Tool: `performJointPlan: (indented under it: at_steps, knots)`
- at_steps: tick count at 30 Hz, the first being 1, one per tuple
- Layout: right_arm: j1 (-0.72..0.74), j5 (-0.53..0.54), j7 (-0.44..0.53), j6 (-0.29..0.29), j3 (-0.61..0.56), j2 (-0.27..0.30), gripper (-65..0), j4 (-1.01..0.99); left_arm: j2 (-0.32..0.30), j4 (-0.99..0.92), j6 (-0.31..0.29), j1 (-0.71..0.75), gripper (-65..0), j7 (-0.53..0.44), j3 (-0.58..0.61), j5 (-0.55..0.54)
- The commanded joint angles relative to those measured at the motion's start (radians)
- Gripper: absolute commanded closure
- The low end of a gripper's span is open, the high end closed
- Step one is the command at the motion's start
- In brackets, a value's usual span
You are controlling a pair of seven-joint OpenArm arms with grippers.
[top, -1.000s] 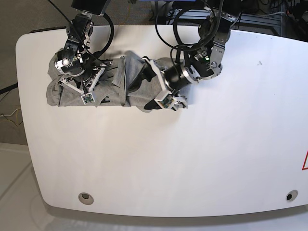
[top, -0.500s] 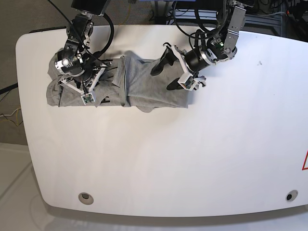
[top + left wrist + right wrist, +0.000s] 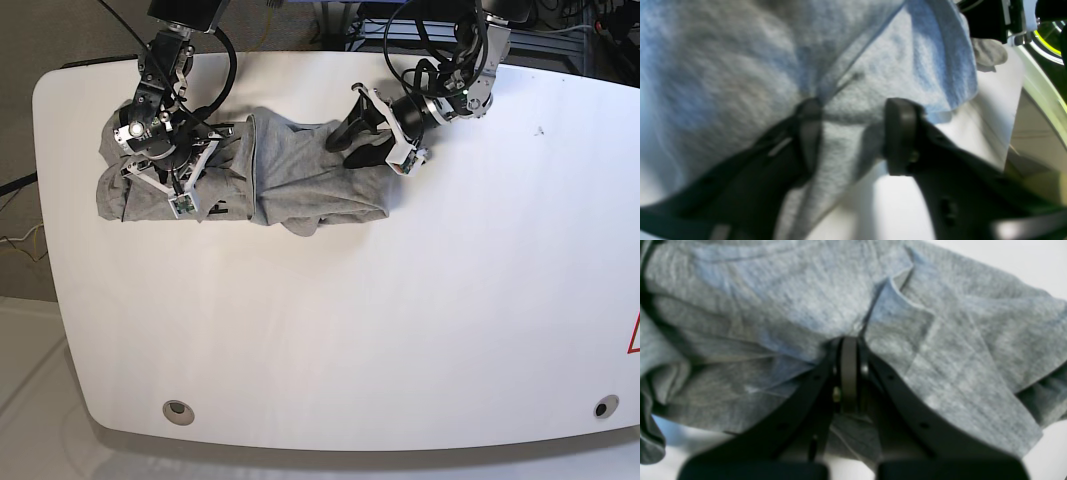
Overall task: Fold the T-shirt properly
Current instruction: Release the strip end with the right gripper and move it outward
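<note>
Base view: T-shirt [image 3: 300,180] bunched on table [image 3: 400,320]; right fingers [image 3: 848,373] pressed together on cloth; left fingers [image 3: 900,140] spread.

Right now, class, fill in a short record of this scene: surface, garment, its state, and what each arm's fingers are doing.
surface: white table
garment: grey T-shirt
state: bunched in a rough band at the table's far side, not neatly folded
right fingers: shut, pressed into the cloth
left fingers: apart, straddling a fold near the shirt's edge
lettering: none visible
</note>
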Motion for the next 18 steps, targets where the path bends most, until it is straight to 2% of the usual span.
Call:
performJointPlan:
  at_steps: [1,8,11,14,18]
  knots:
    - [-0.019,-0.022,-0.103,0.02,0.0,-0.005,0.0,0.003,0.002,-0.014,0.003,0.002,-22.7,0.043,0.003,0.021]
    - [-0.022,-0.021,-0.103,0.02,0.003,-0.007,0.0,0.123,0.002,-0.011,0.003,0.0,-22.8,0.042,0.003,0.019]
    - [-0.019,-0.021,-0.11,0.02,0.029,-0.012,-3.4,0.17,0.002,-0.011,0.003,-0.001,-22.8,0.042,0.003,0.019]
    - [-0.005,-0.021,-0.115,0.02,0.067,-0.039,-12.8,0.204,0.002,-0.009,0.003,-0.001,-22.8,0.043,0.003,0.019]
    - [0.011,-0.021,-0.115,0.02,0.124,-0.056,-30.2,0.227,0.002,-0.009,0.003,-0.003,-22.8,0.043,0.003,0.019]
